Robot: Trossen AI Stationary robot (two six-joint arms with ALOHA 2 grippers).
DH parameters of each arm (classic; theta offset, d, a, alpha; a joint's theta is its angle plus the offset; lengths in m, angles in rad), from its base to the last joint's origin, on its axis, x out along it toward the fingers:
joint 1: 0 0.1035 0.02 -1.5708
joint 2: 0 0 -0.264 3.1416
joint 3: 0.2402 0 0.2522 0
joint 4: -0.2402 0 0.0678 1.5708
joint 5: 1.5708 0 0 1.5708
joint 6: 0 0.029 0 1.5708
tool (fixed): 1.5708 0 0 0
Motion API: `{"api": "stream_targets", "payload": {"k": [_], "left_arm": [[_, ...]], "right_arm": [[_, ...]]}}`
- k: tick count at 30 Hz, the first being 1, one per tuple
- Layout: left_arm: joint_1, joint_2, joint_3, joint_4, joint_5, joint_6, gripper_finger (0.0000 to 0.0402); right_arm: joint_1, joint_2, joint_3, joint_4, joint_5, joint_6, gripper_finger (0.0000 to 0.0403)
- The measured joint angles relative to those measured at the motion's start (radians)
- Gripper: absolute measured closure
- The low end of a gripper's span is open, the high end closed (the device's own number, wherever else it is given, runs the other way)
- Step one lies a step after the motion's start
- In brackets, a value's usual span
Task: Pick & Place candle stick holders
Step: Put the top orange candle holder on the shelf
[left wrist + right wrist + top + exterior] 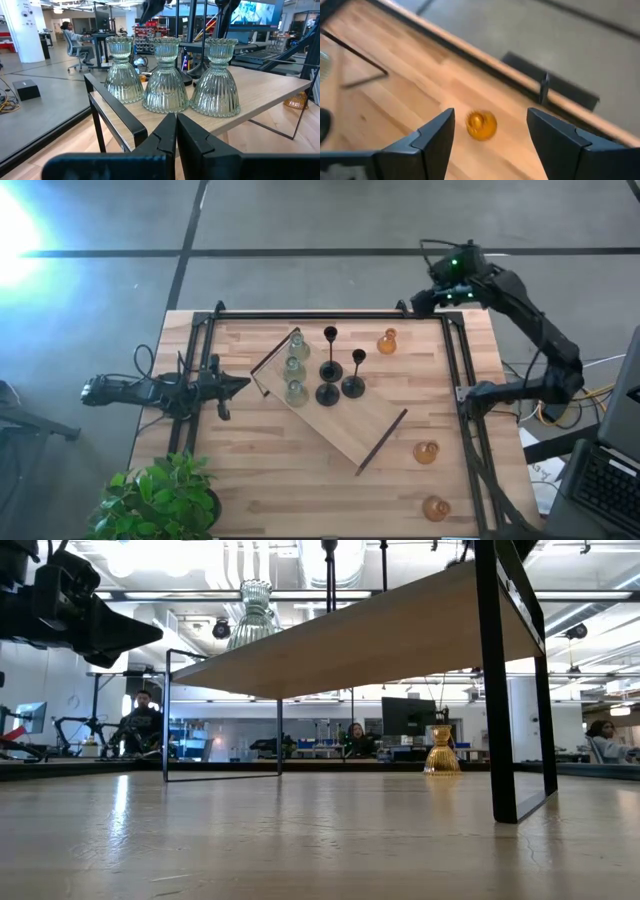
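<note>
Holders stood split between the board (345,420) and the bare bench (250,490). On the board, which lay slantwise across the middle of the bench on its black legs, I counted three green glass holders (295,365) in a row along the end nearest my left arm, and three black holders (340,370) clustered just beside them. One amber holder (387,341) sat on the bench near the far edge, beside the board. Two more amber holders (427,452) stood near the right rail, well apart from the board, one closer to the front edge (435,507).

My left tool (235,385) hovered at the left side of the bench, pointed at the green row; through its wrist camera I saw its fingers (162,142) pressed together, gripping nothing, with the three green holders (166,75) close ahead on the board's edge. My right tool (425,302) hovered over the far right corner, near the far amber holder (481,124), which showed between its spread fingers (432,135) below; it held nothing. A potted plant (160,500) sat at the front left corner.
</note>
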Motion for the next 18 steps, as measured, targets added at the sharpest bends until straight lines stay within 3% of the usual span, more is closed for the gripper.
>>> {"api": "stream_targets", "payload": {"k": [7, 18], "left_arm": [[0.000, 0.000, 0.000, 0.000, 0.000, 0.000, 0.0383], [0.000, 0.000, 0.000, 0.000, 0.000, 0.000, 0.0384]], "right_arm": [[-0.035, 0.068, -0.134, 0.089, -0.113, 0.004, 0.0175], [-0.042, 0.169, -0.198, 0.129, -0.126, 0.011, 0.0168]]}}
